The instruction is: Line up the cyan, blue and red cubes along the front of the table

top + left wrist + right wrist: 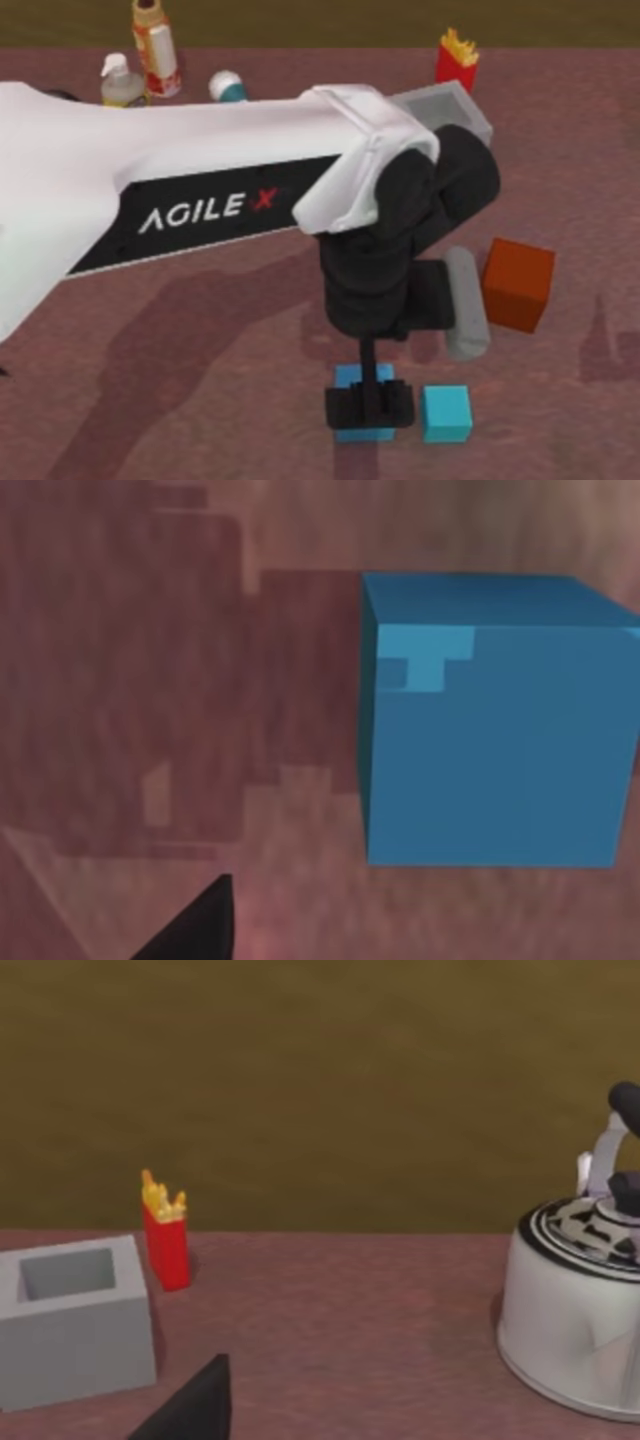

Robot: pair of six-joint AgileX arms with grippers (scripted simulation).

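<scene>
Down near the table's [150, 330] front edge, the left gripper [369, 405] sits over the blue cube [352, 378]; whether it clamps it, I cannot tell. Just right lies the cyan cube [446, 413], a narrow gap between them. Farther back and right, the red cube [518, 283] stands apart, open table around it.

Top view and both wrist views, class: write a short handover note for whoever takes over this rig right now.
Left gripper: down over the blue cube at the table's front edge; whether it grips cannot be told.
Right arm: out of the top view, parked; its wrist camera faces the grey box, fries carton and kettle.
Cyan cube: at the front, just right of the blue one, a small gap between.
Red cube: farther back and to the right, not in line.
Done: cyan and blue near the front.
Left: bring the red cube into the row.
</scene>
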